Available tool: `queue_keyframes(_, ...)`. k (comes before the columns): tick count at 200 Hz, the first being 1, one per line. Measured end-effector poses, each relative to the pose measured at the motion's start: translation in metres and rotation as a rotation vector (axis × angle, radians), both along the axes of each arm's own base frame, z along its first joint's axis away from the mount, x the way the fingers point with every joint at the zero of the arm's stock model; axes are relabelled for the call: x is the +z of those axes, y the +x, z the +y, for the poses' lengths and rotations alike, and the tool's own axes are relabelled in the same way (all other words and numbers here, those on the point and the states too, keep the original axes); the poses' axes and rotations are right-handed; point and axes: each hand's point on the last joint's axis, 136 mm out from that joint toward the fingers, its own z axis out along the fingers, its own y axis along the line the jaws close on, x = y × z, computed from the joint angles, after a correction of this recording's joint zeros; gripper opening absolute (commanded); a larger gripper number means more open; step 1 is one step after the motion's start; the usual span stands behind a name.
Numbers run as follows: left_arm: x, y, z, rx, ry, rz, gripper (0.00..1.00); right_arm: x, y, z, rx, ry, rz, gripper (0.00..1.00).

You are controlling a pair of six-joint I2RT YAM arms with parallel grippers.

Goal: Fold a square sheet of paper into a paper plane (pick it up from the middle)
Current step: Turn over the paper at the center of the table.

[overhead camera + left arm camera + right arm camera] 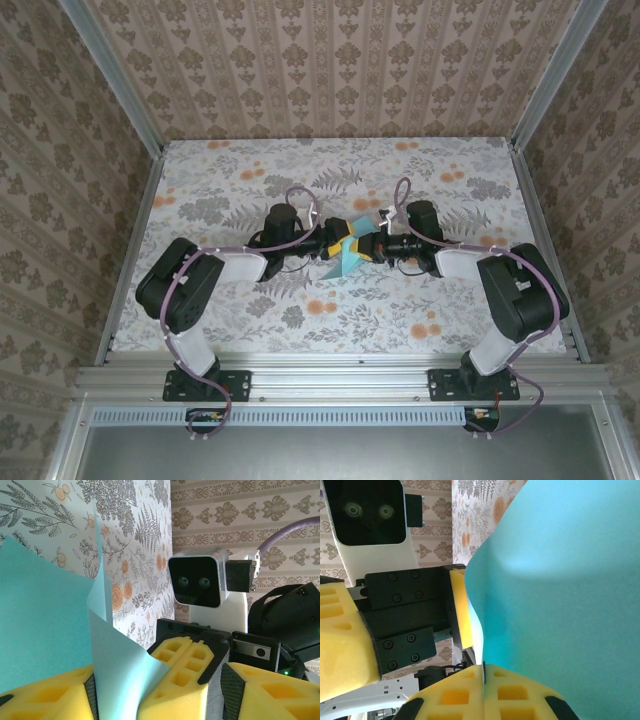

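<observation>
Right at mid-desk [400, 320] the two arms meet nose to nose, and the turquoise sheet of paper [346, 260] hangs between them, lifted off the floral surface. The right end effector [484, 680] has its yellow foam pads pressed together on the sheet's lower edge. From that seam the paper rises and spreads to the right in the right wrist view. The left end effector [157, 700] looks parted, one pad on either side of the right's closed tips. A creased flap of the sheet lies against the inner edge of its left-hand pad. Judging by this, the coming move turns on the left arm: the paper already sits inside its gap, so closing would pinch it beside the right's hold.
</observation>
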Motion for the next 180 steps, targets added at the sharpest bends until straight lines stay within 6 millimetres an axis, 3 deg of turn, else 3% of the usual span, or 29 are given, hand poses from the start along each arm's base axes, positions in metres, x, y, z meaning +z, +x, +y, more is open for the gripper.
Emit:
queue_keyframes(75, -0.011, -0.007, 0.001, -0.029, 0.041, 0.027, 0.51, -0.004, 0.001, -0.005, -0.014, -0.004, 0.012, 0.00)
queue_keyframes(118, -0.014, -0.008, 0.002, -0.041, 0.065, 0.029, 0.36, -0.007, 0.001, -0.005, -0.012, -0.008, 0.019, 0.00)
queue_keyframes(180, -0.024, -0.012, 0.004, -0.059, 0.107, 0.038, 0.22, -0.010, 0.002, -0.007, -0.017, -0.011, 0.029, 0.08)
